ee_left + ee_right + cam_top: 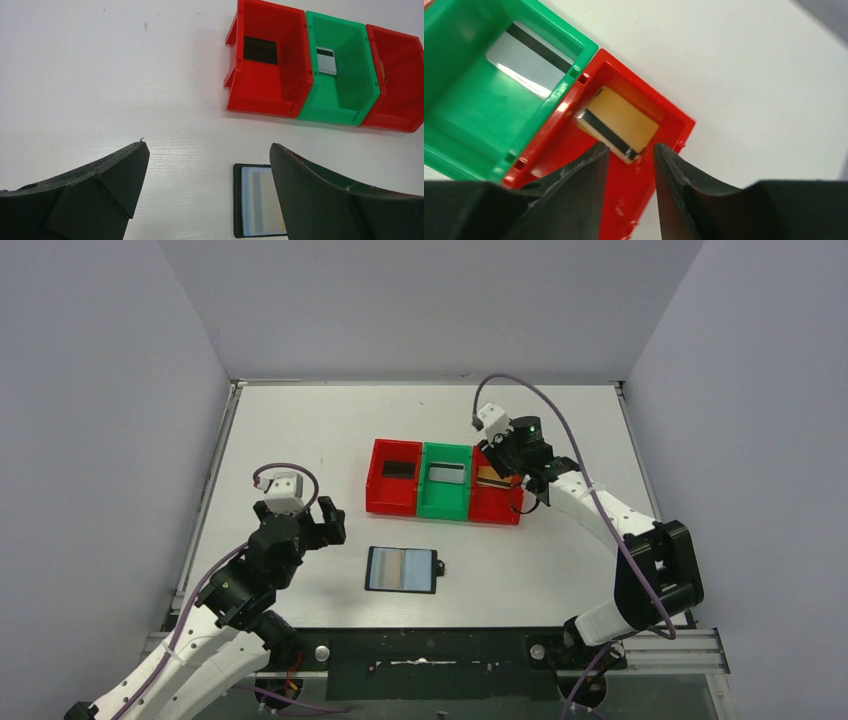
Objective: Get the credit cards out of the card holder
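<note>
Right wrist view: the right gripper (630, 148) hangs over the right red tray (649, 90), jaws parted by a narrow gap and clamped on nothing. The gold card (621, 120) lies tilted against the tray wall, 1 corner just below the fingertips. Top view: the silver card (446, 473) sits in the green tray (445, 512) and the dark card (399, 468) in the left red tray (392, 505). The card holder (401, 569) lies open on the table (300, 440), beside the left gripper (325, 515), which stands wide apart and empty.

Hazards: a finger lifting away could snag the raised corner and flip the gold card out. Whether the tan strip in the holder is another card cannot be told. If it is, the unpinned holder may slide when that card is pulled.
</note>
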{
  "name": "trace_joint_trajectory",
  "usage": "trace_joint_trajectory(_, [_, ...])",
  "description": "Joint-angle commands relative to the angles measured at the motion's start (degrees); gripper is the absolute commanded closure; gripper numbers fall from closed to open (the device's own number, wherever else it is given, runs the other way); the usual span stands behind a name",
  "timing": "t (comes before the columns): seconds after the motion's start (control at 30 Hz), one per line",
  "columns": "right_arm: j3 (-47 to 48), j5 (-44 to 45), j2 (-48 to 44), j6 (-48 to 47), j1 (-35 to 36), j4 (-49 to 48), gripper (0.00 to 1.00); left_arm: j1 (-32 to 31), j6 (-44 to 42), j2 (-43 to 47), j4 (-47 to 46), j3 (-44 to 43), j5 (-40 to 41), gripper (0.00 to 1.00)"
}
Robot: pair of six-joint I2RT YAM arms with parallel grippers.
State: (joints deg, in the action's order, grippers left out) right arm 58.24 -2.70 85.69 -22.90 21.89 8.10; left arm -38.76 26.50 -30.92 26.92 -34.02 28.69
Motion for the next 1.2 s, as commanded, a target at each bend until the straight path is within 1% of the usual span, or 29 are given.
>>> trace_joint_trajectory(0.0, [2.7,2.0,0.8,38.3,0.7,9.1,0.65,0.3,0.4,-0.8,-0.3,-2.7,0.1,0.06])
trace_joint_trajectory(0.13, [-0.7,3.5,1.6,46.9,3.8,9.0,0.67,0.4,0.5,-1.3,0.1,-3.0,0.5,0.06])
trace_joint_trajectory(0.23, [0.0,6.4,4.2,50.5,4.0,11.0,0.74,0.3,0.6,-0.9,0.2,-2.9,0.8,0.06])
trace_joint_trajectory(0.3, [0.1,7.4,5.4,51.9,4.1,10.9,0.81,0.3,0.7,-0.5,0.2,-2.9,0.8,0.06])
trace_joint_trajectory(0.37, [0.3,9.4,6.7,53.2,4.3,10.7,0.84,0.3,0.6,-0.2,0.1,-2.8,0.9,0.06])
trace_joint_trajectory(0.47, [1.2,12.8,8.7,55.4,4.7,11.1,0.84,0.4,0.7,-0.1,0.1,-2.8,0.8,0.06])
trace_joint_trajectory(0.73, [5.5,17.6,15.3,57.8,4.6,11.6,0.83,0.3,0.4,-0.2,0.1,-2.8,0.7,0.06])
trace_joint_trajectory(1.03, [7.9,23.1,18.9,57.1,4.3,9.7,0.81,0.4,0.5,-0.4,0.0,-2.7,0.7,0.06])
trace_joint_trajectory(1.17, [8.8,23.2,20.4,56.1,3.8,8.0,0.81,0.3,0.5,-0.6,-0.1,-2.7,0.6,0.06])
